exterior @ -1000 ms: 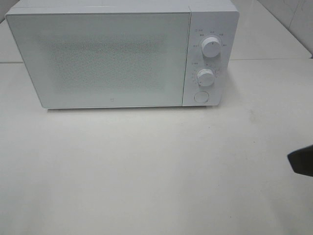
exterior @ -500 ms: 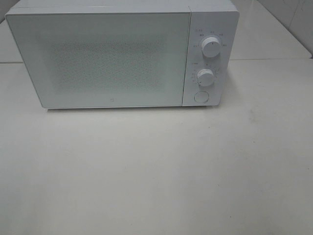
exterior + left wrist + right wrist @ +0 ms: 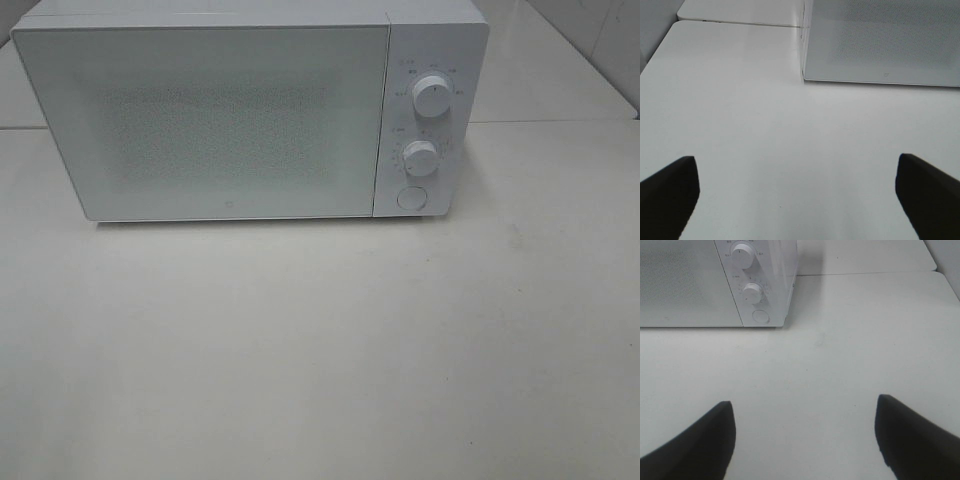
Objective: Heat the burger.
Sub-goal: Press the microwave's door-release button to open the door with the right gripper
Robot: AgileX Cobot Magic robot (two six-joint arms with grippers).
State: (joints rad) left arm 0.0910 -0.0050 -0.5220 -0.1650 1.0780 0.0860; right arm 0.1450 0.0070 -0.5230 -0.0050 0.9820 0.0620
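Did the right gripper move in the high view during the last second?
Yes. The right gripper showed at the right edge, right of the white microwave oven, and has since withdrawn rightward out of the frame.

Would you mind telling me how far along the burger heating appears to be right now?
Done, apparently: the microwave door is shut and no burger shows on the table; whether it is inside is hidden. In hand: nothing, left gripper and right gripper open, empty. Left: unclear; possibly turning the lower knob.
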